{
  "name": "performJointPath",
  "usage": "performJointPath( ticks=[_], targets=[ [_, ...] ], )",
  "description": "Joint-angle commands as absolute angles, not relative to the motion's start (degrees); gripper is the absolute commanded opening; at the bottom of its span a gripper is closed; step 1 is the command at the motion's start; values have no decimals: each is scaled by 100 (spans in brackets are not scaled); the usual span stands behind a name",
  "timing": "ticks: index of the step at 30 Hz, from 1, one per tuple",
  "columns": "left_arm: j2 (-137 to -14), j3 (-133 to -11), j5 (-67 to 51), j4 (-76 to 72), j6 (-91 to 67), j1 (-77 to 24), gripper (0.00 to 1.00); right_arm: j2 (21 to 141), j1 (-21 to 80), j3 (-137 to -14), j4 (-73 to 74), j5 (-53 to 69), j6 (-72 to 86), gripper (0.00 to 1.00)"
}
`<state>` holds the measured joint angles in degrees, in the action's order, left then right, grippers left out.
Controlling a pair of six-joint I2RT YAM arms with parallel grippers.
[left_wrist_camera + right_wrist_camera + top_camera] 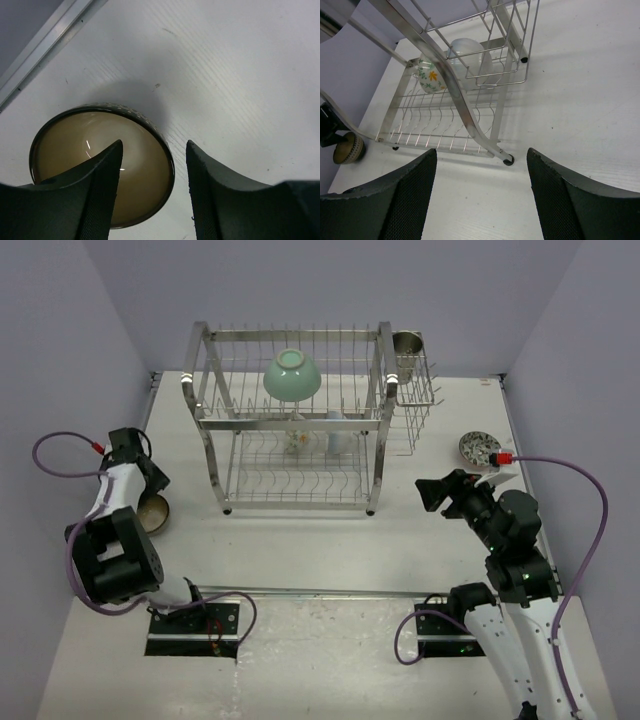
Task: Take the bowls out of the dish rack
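From above, the arms sit nearest, at the near edge of the surface (330, 550). The left end effector (148, 495) points down at the brown bowl (155, 514), which stands by the left edge. The right end effector (440, 492) hangs open and empty on the right half of the surface, facing the rack (215, 420), which stands at the middle of the far edge. A patterned bowl (480, 448) rests near the right edge. The mint bowl (291, 375) sits upturned on the upper tier, with the flowered bowl (297, 440) and a pale bowl (338, 435) on the lower tier. A steel cup (407, 344) stands in the side basket.

At the left wrist, the end effector (154, 150) is open. One finger is over the brown bowl's (75, 145) hollow and the other is outside its rim, with a gap on both sides. The bowl stands upright on the surface, so this looks like the set-down step. The next move calls for lifting straight up clear of the rim.

At the right wrist, the end effector (481, 155) is spread wide and holds nothing. The rack's (465, 115) near foot is just ahead, and the flowered bowl (431, 75) and pale bowl (467, 50) are further in on the lower tier. Reaching them would mean going in between the tiers.
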<state>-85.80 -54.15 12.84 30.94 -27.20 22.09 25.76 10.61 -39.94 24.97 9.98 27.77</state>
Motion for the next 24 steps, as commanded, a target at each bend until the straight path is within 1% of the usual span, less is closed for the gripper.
performJointPath(
  ticks=[1, 2, 3, 4, 5, 6, 9, 12, 13, 14, 15, 18, 19, 21, 22, 24],
  targets=[
    [-7973, -5678, 1257, 2892, -2804, 2250, 57, 2593, 1081, -4192, 2479, 967, 2689, 73],
    [-7832, -5660, 1179, 2839, -2839, 2259, 61, 2593, 1081, -4184, 2479, 975, 2689, 73],
    [-7674, -5651, 1143, 2795, -2848, 2259, 63, 2593, 1081, -4175, 2470, 967, 2689, 73],
    [-7307, -5599, 1082, 2725, -2856, 2250, 69, 2601, 1081, -4175, 2452, 967, 2681, 73],
    [-7121, -5590, 1003, 2646, -2891, 2250, 69, 2602, 1081, -4166, 2452, 967, 2681, 73],
    [-6736, -5607, 976, 2663, -2909, 2267, 69, 2619, 1081, -4175, 2452, 975, 2681, 73],
    [-6172, -5704, 844, 2786, -3014, 2250, 70, 2637, 1081, -4201, 2461, 967, 2681, 73],
    [-5164, -5687, 371, 3067, -3155, 2259, 70, 2637, 1081, -4201, 2435, 958, 2672, 73],
    [-4898, -5591, 160, 3050, -3190, 2250, 70, 2645, 1090, -4192, 2426, 949, 2681, 73],
    [-4643, -5451, -286, 2971, -3277, 2250, 70, 2646, 1090, -4192, 2408, 958, 2672, 73],
    [-4084, -5171, -473, 2936, -3331, 2250, 70, 2646, 1081, -4175, 2400, 958, 2681, 73],
    [-3168, -4713, -1211, 2698, -3506, 2250, 71, 2654, 1081, -4149, 2373, 984, 2681, 73],
    [-3112, -4694, -1604, 2777, -3489, 2189, 70, 2654, 1081, -4148, 2373, 1002, 2681, 73],
    [-2998, -4414, -2002, 2672, -3489, 2057, 70, 2672, 1081, -4148, 2364, 1011, 2681, 73],
    [-2954, -4273, -2456, 2550, -3489, 1987, 69, 2681, 1081, -4148, 2356, 1019, 2681, 73],
    [-2760, -3922, -2820, 2128, -3472, 1837, 66, 2716, 1081, -4175, 2355, 1011, 2689, 73]
  ],
)
